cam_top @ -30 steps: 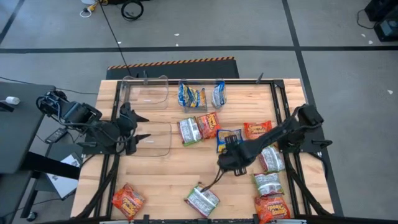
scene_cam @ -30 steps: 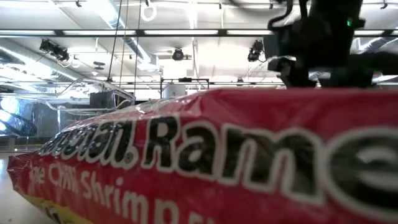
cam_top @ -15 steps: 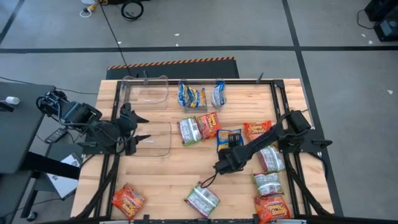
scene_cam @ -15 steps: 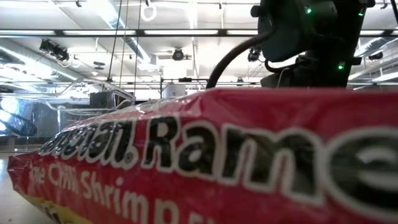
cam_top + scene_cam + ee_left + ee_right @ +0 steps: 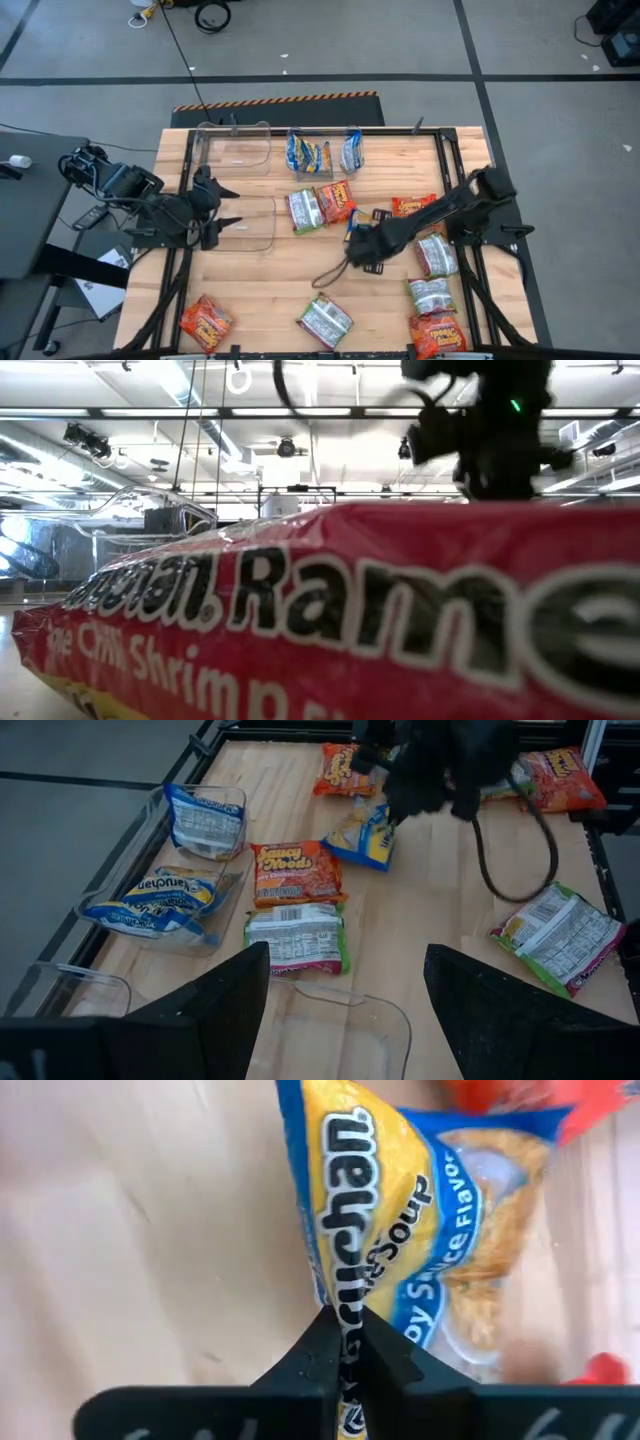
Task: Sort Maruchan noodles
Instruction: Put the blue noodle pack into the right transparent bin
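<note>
Several Maruchan noodle packets lie flat on the wooden table (image 5: 270,275). My right gripper (image 5: 362,243) is at mid-table, shut on a blue-and-yellow packet (image 5: 368,220), which also shows in the right wrist view (image 5: 400,1210) and the left wrist view (image 5: 365,835). Green packets (image 5: 305,210) (image 5: 325,320) and an orange-red one (image 5: 337,200) lie nearby. My left gripper (image 5: 228,205) waits open at the table's left, over an empty clear bin (image 5: 255,225). My right gripper pinches a fold of the blue-and-yellow packet's printed front between its two fingers. The fingers come from above, pointing nearly straight down. The packet is creased at the hold and tilted, its held part raised above the table.
Two clear bins at the far edge hold blue packets (image 5: 308,155) (image 5: 350,150), and one (image 5: 235,148) stands empty. More packets lie at the right (image 5: 413,207) (image 5: 436,255) (image 5: 430,295) (image 5: 437,333) and near left (image 5: 205,322). A red packet (image 5: 300,610) fills the low view.
My right gripper has moved a little toward the table's far edge and taken hold of the blue-and-yellow packet. The packet lay flat before. Its held part has now tipped up off the table.
</note>
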`<action>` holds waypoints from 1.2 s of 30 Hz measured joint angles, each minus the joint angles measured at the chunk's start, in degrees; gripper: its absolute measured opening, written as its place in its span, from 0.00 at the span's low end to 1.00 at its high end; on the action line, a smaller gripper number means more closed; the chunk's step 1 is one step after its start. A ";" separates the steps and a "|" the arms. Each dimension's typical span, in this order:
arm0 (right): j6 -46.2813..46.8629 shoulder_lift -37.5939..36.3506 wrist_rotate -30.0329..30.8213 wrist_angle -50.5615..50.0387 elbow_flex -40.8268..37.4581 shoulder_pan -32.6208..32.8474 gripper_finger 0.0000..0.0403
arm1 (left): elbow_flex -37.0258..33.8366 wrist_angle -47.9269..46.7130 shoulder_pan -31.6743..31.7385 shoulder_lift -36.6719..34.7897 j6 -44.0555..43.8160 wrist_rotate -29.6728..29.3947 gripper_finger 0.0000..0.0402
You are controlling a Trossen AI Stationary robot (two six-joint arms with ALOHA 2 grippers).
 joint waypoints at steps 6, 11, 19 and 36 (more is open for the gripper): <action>7.76 -11.09 -9.47 9.81 0.00 -8.03 0.06 | 0.00 0.58 0.57 0.00 0.18 0.04 0.68; 11.45 -16.28 -5.99 24.28 0.09 -17.54 0.05 | 0.00 5.93 2.57 -0.01 3.55 0.10 0.68; 15.07 -12.76 -1.73 38.72 0.09 -32.67 0.05 | 0.00 12.62 6.71 -0.02 8.07 0.42 0.68; 24.46 0.60 1.05 40.07 0.09 -40.79 0.06 | 0.00 10.34 9.35 -0.13 8.25 0.44 0.68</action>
